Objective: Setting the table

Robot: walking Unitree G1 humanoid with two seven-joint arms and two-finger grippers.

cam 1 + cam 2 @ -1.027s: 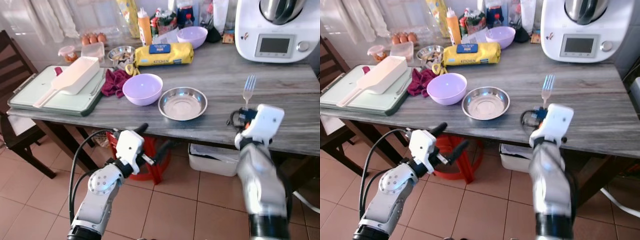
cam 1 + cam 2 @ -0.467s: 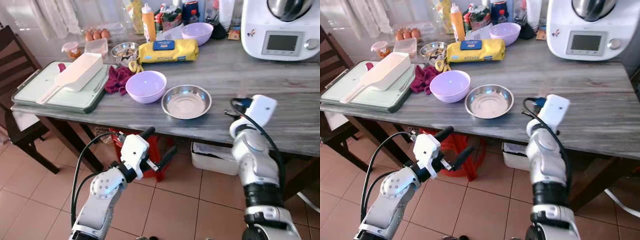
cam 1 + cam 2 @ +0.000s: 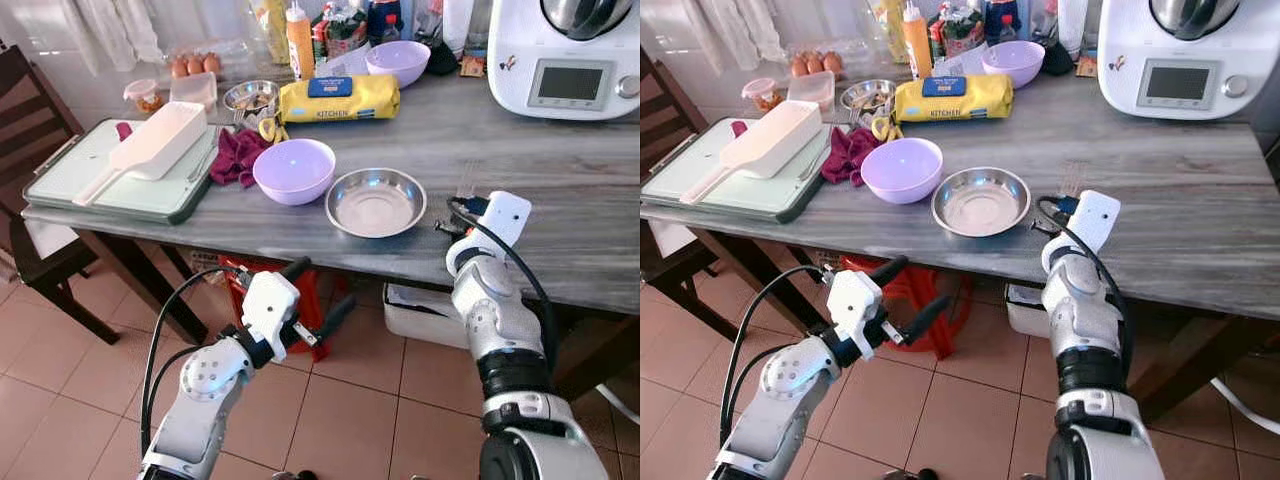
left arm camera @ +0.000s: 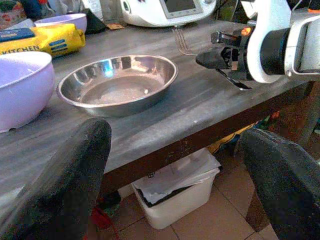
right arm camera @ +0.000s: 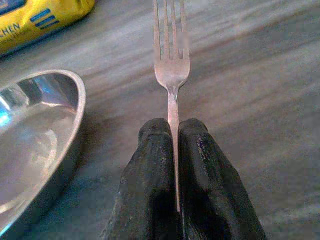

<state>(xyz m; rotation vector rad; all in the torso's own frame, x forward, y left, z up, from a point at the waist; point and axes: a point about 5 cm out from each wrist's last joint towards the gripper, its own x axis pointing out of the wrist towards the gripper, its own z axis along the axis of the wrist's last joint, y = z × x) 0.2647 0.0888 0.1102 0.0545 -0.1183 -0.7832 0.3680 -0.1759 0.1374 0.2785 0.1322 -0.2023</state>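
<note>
Right claw (image 5: 176, 165) shut tight on the handle of a slim silver metal fork (image 5: 171, 60), tines pointing away over the grey wood-grain bench (image 3: 560, 160), just beside the shallow round steel dish (image 3: 376, 202). Fork held low and near level above the bench top, on the dish's right side; contact with the surface impossible to confirm. Left claw (image 3: 312, 296) spread wide and empty, above bench-top height, just off the edge in front of the dish. Lilac plastic bowl (image 3: 293, 170) touching or nearly touching the dish on its left.

Risks, as judged: grip taken only on the thin handle end, so possible twisting or slipping of the fork on release; tines possibly knocking the dish rim if swung inward; fork possibly laid too near the front edge and tipped off.

Compared with one second before: fork formerly higher, already nearer level than upright; since lowered and turned only slightly. Whole scene slightly shifted through camera motion; dish and bowl unmoved on the bench.
</note>
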